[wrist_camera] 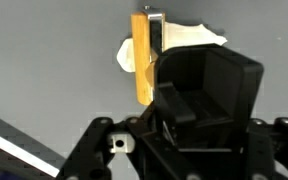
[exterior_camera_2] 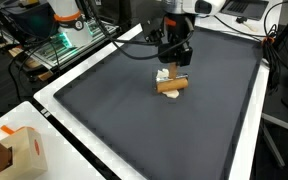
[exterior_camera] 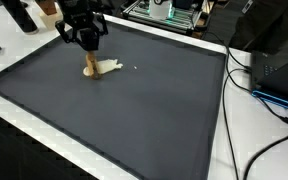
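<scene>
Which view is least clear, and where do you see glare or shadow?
Wrist view: the black jaws fill the foreground, dark and soft; the wooden stick is sharper; the white scrap looks washed out. In both exterior views: even light, no glare on the grey mat, small things coarse.

My claw (exterior_camera_2: 172, 68) was black all over, fat and chunky, with a few shiny spots. Up close in the wrist view it had a big boxy black block (wrist_camera: 209, 90) in the middle. Low down it had black bars (wrist_camera: 92, 152) with round ends. Several little pale round screws (wrist_camera: 117, 143) sat in the bars. Above my claw, in an exterior view, my arm (exterior_camera_2: 199, 8) was white.
</scene>
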Robot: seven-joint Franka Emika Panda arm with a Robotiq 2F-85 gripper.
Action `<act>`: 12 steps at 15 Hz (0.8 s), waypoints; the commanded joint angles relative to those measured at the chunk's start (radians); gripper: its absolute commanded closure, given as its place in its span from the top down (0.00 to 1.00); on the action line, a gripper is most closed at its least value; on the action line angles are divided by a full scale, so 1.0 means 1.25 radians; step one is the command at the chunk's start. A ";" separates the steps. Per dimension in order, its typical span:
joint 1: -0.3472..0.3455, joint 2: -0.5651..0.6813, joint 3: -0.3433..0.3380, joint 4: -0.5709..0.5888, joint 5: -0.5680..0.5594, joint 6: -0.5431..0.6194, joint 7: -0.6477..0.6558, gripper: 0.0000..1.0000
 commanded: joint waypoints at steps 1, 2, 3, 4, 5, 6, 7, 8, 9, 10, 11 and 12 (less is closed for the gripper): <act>-0.019 0.007 0.018 0.010 0.027 -0.072 -0.033 0.23; -0.021 0.009 0.020 0.015 0.037 -0.092 -0.044 0.23; -0.024 0.011 0.024 0.021 0.052 -0.115 -0.057 0.23; -0.025 0.014 0.025 0.026 0.062 -0.134 -0.067 0.23; -0.026 0.017 0.025 0.032 0.070 -0.153 -0.074 0.23; -0.027 0.019 0.024 0.036 0.077 -0.168 -0.080 0.23; -0.026 0.021 0.022 0.040 0.082 -0.180 -0.081 0.23; -0.026 0.023 0.020 0.044 0.086 -0.191 -0.084 0.23; -0.026 0.025 0.019 0.048 0.090 -0.201 -0.085 0.23; -0.025 0.028 0.019 0.051 0.092 -0.212 -0.085 0.23; -0.025 0.030 0.018 0.054 0.093 -0.222 -0.084 0.23; -0.024 0.033 0.018 0.058 0.094 -0.231 -0.084 0.23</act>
